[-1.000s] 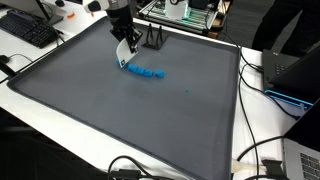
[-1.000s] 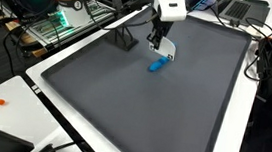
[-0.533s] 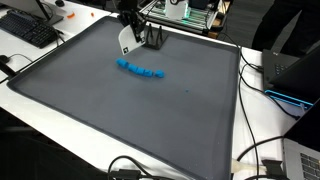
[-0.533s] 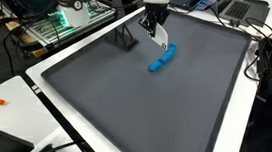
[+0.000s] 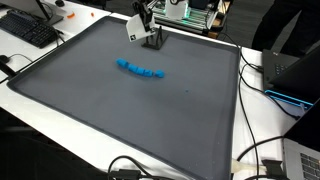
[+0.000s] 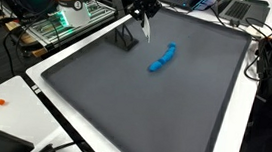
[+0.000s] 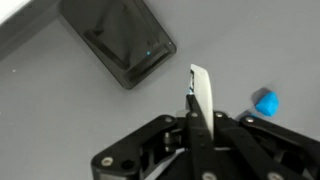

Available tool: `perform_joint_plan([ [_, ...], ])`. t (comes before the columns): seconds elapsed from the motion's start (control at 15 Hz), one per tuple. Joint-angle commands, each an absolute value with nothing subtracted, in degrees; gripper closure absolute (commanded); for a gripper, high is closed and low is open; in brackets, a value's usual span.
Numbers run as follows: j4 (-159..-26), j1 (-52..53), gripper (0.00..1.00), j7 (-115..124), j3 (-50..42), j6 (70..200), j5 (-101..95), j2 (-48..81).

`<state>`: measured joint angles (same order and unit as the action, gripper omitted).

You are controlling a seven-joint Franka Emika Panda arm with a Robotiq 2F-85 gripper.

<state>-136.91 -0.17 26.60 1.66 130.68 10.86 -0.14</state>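
Station notes, Panda arm over the grey mat (image 5: 120, 115).

Landmark: the black holder (image 5: 153, 38), which sat near one edge of the mat.

- Gripper (image 5: 132, 30) hung in the air just beside the holder and above it, holding a thin white blade. In the wrist view the holder (image 7: 118, 40) lay ahead of the fingertips.
- Jaws were pressed together, with the white blade between them. The wrist view showed the blade (image 7: 200, 100) as one pale tip.
- Blue piece (image 5: 141, 70) lay flat on the mat, apart from the holder and further in from the edge. It was free of the gripper in both exterior views (image 6: 162, 58). The wrist view caught only one end of it (image 7: 265, 102), off to the side of the fingers.

Step in hand, as I judged it: a stand-off beside the holder, tool holding the blade, blue piece at rest.

Next move: going to the blue piece would need travel away from the holder to line up over the piece's long body before lowering. Going to the holder would need only a short drop, keeping clear of its rim.
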Motion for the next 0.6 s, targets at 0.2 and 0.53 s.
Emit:
perform_joint_plan([
  [0.2,-143.2,0.4,0.99,39.9,1.8,131.2,14.3,-5.0],
  [0.53,-147.4,0.5,0.99,45.7,2.0,134.2,19.3,-6.6],
])
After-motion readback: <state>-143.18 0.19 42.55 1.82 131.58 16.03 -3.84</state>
